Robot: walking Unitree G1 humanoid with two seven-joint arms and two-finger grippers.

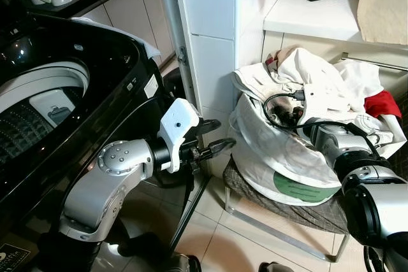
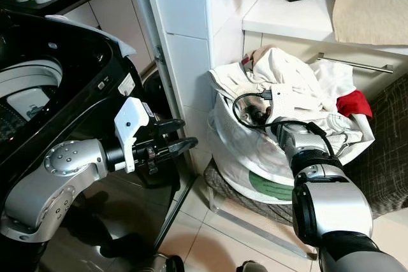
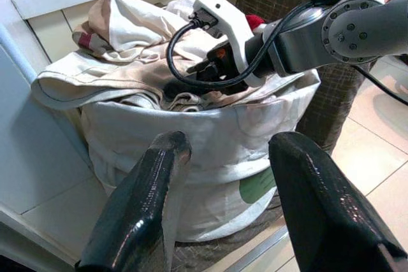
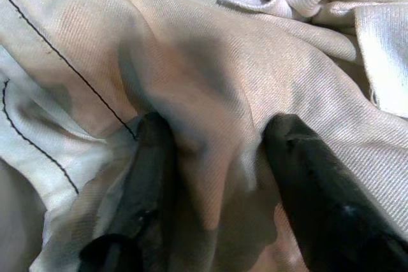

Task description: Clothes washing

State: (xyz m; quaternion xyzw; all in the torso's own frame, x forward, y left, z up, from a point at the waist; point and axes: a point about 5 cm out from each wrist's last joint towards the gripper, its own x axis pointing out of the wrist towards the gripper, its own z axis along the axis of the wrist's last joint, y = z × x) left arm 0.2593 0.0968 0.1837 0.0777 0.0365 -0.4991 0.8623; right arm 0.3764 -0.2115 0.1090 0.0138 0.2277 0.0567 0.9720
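The step in hand looks like taking laundry out of the bag for the washer. The right hand (image 4: 210, 176) is buried in the pile of clothes (image 1: 299, 78) at the top of the white laundry bag (image 1: 268, 157), its fingers (image 4: 150, 176) parted with a fold of cream cloth bulging between them, not yet pinched. Next it needs to close on that fold and lift clear of the bag's rim. The left hand (image 1: 213, 138) waits empty and wide open between the bag and the open washing machine (image 1: 70, 87), which stands at the robot's left. Room is tight: a white pillar (image 1: 210, 30) rises just behind, and the bag sits on a low stool (image 1: 280, 211).
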